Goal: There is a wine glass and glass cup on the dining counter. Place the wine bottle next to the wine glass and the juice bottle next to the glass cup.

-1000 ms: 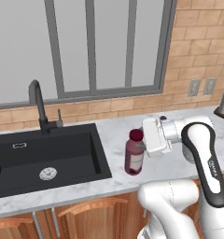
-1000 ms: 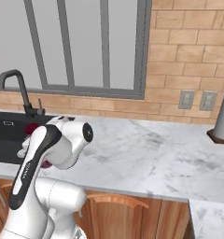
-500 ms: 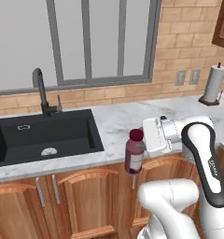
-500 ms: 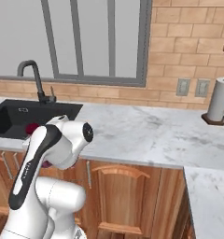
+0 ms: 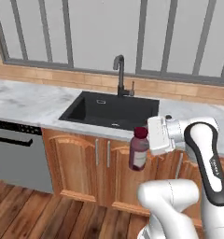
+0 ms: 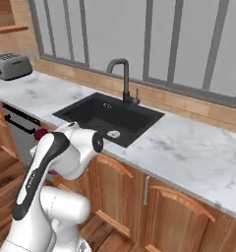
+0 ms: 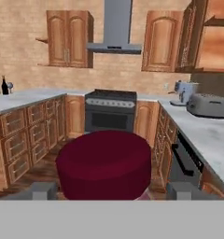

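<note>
Maroon-capped squat juice bottle (image 5: 139, 150) pinched between spread fingers (image 7: 44, 190), carried clear of sink tabletop (image 5: 34, 103); whole view swung since before — base driving, presumably toward distant dining counter (image 7: 11, 100).

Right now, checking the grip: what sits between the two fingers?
The juice bottle, maroon cap toward the camera, sits between the fingers in the hand view.

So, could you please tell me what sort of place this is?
A home kitchen, rendered: a black sink set in a marble counter, a stove under a hood, and a toaster.
</note>
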Available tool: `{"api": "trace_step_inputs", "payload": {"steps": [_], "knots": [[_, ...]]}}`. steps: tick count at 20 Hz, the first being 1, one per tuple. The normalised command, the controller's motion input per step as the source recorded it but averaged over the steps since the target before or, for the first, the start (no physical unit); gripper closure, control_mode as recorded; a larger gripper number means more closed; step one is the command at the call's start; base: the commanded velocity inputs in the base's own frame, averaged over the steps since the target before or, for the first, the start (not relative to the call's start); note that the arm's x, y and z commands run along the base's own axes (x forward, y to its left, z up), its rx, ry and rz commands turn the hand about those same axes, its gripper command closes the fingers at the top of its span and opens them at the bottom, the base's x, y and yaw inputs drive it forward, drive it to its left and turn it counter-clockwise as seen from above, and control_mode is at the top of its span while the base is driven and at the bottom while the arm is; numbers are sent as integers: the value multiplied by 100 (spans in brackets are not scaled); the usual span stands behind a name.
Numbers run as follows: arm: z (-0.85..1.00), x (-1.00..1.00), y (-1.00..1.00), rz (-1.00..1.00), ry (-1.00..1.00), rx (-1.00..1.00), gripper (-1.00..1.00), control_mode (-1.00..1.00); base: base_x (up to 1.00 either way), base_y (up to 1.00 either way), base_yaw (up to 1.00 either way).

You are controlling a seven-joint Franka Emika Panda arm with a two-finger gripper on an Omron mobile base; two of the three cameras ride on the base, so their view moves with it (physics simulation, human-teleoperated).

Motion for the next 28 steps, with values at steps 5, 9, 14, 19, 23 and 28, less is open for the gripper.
{"api": "trace_step_inputs", "payload": {"steps": [5,9,14,19,23,28], "knots": [[0,0,0,0,0,0,100,100,-3,0,100],[0,0,0,0,0,0,100,100,-2,0,100],[0,0,0,0,0,0,100,100,-2,0,100],[0,0,0,0,0,0,100,100,-4,7,100],[0,0,0,0,0,0,100,100,4,48,65],[0,0,0,0,0,0,100,100,22,69,31]]}}
